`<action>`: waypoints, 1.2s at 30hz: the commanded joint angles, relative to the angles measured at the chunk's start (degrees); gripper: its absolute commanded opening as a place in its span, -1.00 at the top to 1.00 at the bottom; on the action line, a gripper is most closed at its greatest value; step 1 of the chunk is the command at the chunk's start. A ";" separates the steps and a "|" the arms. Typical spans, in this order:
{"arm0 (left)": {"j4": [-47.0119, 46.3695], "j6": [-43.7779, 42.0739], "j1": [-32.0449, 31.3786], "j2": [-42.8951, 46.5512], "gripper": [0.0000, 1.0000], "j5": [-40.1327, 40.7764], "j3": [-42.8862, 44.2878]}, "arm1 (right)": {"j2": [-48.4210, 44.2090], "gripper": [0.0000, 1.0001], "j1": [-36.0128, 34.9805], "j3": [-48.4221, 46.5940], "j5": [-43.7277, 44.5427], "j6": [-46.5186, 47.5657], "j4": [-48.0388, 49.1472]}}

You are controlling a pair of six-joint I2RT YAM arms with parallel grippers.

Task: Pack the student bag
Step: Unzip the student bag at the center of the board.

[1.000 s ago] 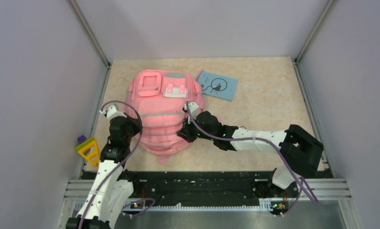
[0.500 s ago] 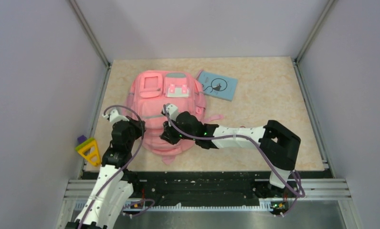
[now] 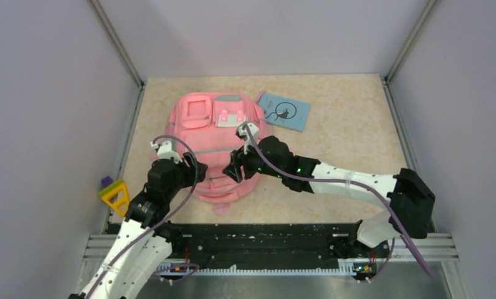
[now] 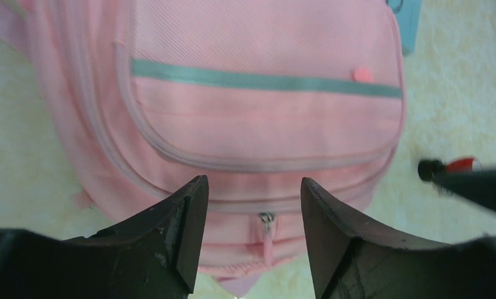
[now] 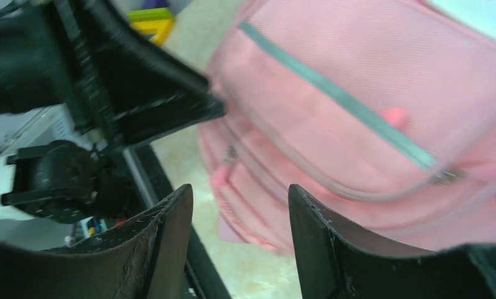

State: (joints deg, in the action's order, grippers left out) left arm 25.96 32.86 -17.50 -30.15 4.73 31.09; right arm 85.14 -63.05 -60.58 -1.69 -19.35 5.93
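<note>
At the near edge of the table (image 3: 345, 137), the left arm (image 3: 164, 180) reaches over the near left corner of the student bag (image 3: 199, 134). In its wrist view the left jaws stand partly open, the two dark fingers (image 4: 183, 230) apart with nothing between them, hovering over the lowest pocket of the bag (image 4: 264, 118), above a small zip pull (image 4: 267, 219). To the left, at the table's side edge, lies a yellow and purple triangle toy (image 3: 114, 196).

The right arm (image 3: 333, 177) stretches in from the right, its head over the near right part of the bag. The right jaws are also partly open and grip nothing; their fingers (image 5: 164, 249) frame the pink front pockets (image 5: 370, 81) and the left arm's dark head (image 5: 108, 75) just beside them.

The bag lies flat in the left middle of the table, front side up, a grey-green stripe (image 4: 264, 81) running across its pocket. Beyond it, touching its far right corner, lies a light blue booklet (image 3: 284, 111).
</note>
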 commanded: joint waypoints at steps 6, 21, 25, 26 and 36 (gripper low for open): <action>4.72 5.82 -14.77 -4.15 -0.18 -5.69 -0.11 | -6.60 -0.24 11.25 8.65 0.20 -2.67 -1.39; 7.38 7.48 -17.59 -8.71 -0.09 3.32 -0.06 | -3.12 -0.23 11.25 17.31 -4.17 -10.50 13.16; 4.09 7.98 -17.60 -9.53 0.03 2.65 -0.75 | -2.62 -0.22 10.97 19.27 -3.31 -13.00 17.03; 3.46 7.96 -17.58 -9.68 0.04 2.72 -0.83 | -2.52 -0.22 10.82 19.98 -3.14 -13.72 18.51; 2.13 8.58 -17.63 -9.05 0.68 4.89 -2.03 | 1.46 -0.28 9.92 24.49 -2.00 -20.59 28.90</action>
State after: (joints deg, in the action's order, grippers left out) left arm 30.79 40.95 -34.94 -39.90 8.10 30.00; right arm 84.23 -52.31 -37.10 -3.68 -35.75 25.96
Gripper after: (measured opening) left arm 0.231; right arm 0.636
